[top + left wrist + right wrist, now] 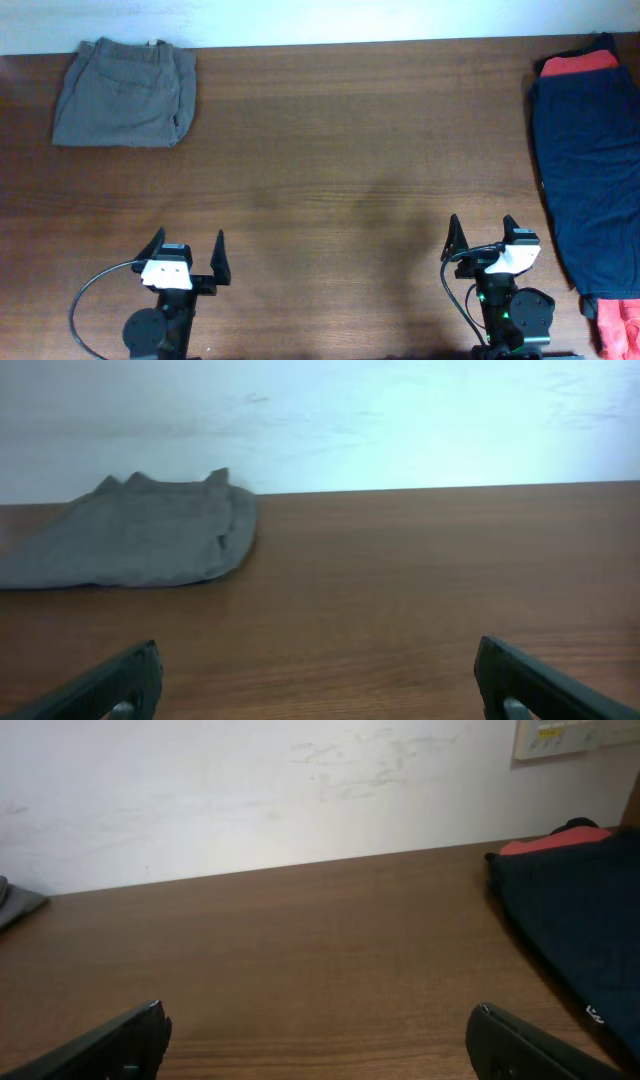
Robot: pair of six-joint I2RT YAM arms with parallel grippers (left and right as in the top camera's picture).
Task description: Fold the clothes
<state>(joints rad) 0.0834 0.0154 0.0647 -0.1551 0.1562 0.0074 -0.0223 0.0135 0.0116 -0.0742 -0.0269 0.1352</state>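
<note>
Brown wood table [330,150] under a pale, scuffed wall [250,790], folded shorts [125,92] far ahead-left of left claw [188,240], navy cloth [590,170] and red cloth [578,65] right of right claw [482,228], both claws spread wide, holding nothing.

At ten o'clock my shorts [125,92] are plain grey-olive. The counter [330,150] is reddish-brown with fine wood grain. At three o'clock is a dark navy garment [590,170], at two o'clock a red garment [578,65]. My fingers [220,260] are black.
</note>
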